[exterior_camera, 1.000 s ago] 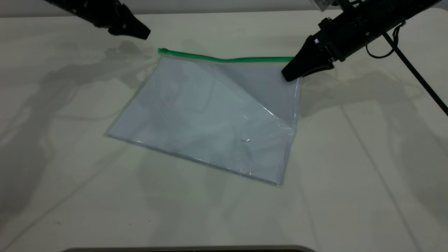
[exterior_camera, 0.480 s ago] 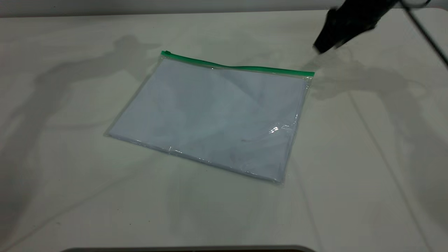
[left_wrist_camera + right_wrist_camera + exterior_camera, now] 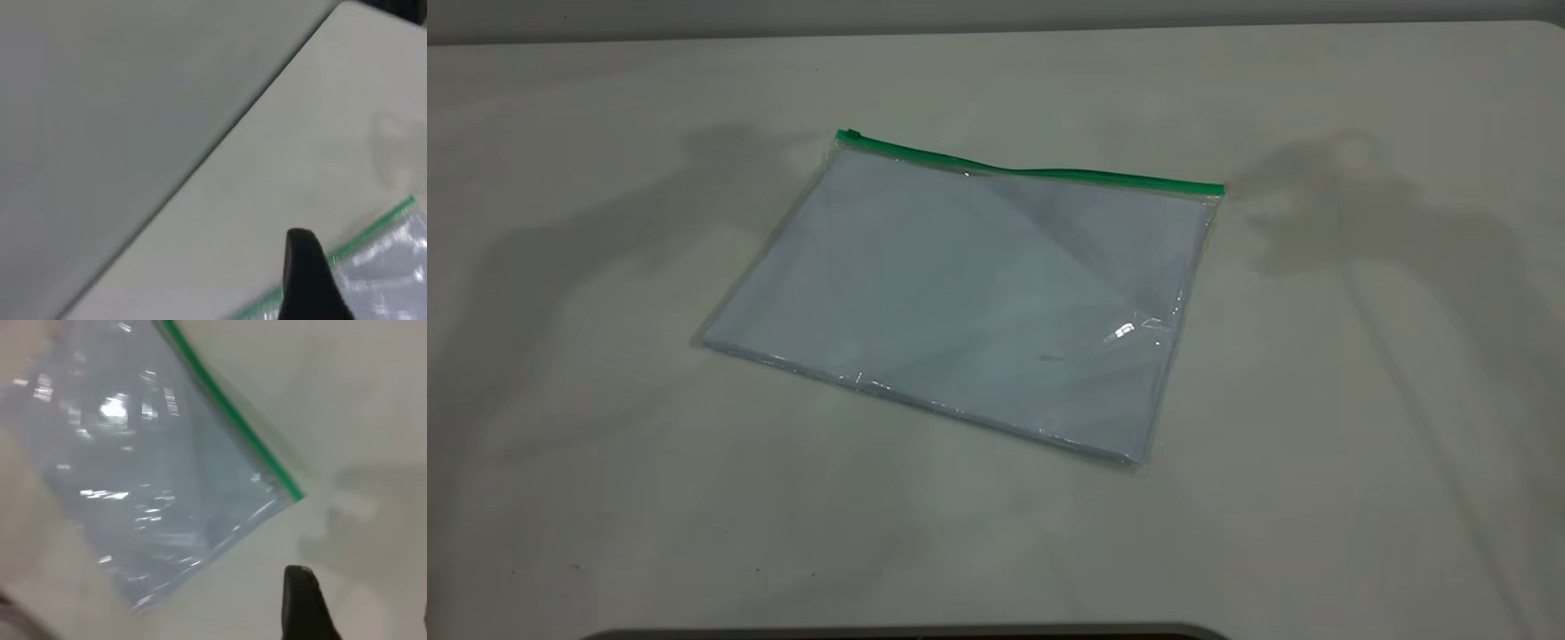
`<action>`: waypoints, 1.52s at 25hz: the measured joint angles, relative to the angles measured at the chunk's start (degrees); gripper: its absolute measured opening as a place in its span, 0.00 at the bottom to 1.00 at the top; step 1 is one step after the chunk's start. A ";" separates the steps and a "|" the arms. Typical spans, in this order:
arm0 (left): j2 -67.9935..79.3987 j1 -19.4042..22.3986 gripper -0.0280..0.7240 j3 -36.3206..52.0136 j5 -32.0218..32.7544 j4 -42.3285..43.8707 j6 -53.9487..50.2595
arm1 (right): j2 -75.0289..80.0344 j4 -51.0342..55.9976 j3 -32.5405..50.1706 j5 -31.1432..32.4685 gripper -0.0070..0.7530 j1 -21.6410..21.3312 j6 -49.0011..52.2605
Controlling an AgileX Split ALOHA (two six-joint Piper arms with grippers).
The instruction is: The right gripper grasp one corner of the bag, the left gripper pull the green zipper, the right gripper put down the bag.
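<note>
Of the right gripper (image 3: 303,603) we see only one dark finger, clear of the bag (image 3: 969,293) — it is mostly open. The left gripper (image 3: 308,280) is unclear — we cannot tell its opening. The bag lies flat on the table (image 3: 1316,400), its green zipper (image 3: 1032,169) along the far edge.

**Clearance: tabletop around the bag**

- Table (image 3: 1360,444): bare surface open on every side of the bag (image 3: 969,302), from 12 round to 12 o'clock in the exterior view.
- Only obstacle: the bag, lying flat at centre, green zipper (image 3: 1032,169) along its 12 o'clock edge.
- Left gripper (image 3: 308,280): above the table beside the zipper edge, apart from it.
- Right gripper (image 3: 303,607): off the bag's zipper-end corner (image 3: 293,495), bare table between them.
</note>
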 joint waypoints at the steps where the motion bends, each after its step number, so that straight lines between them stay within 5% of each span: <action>1: -2.45 0.00 0.68 0.00 1.21 3.76 -4.55 | -2.17 -0.12 0.00 1.90 0.62 0.00 1.52; 8: -16.66 0.00 0.64 0.00 15.76 23.02 -28.82 | -16.90 -3.75 2.16 6.53 0.62 0.00 11.18; 18: -29.24 0.00 0.59 5.47 15.81 34.54 -44.21 | -41.32 -9.71 24.33 6.53 0.62 0.00 17.88; 30: -48.43 0.00 0.59 42.90 15.81 34.66 -45.54 | -64.26 -20.28 59.76 4.16 0.62 0.00 29.38; 38: -63.93 0.00 0.59 66.73 15.44 34.56 -47.02 | -71.41 -22.42 69.20 -0.87 0.62 0.00 34.50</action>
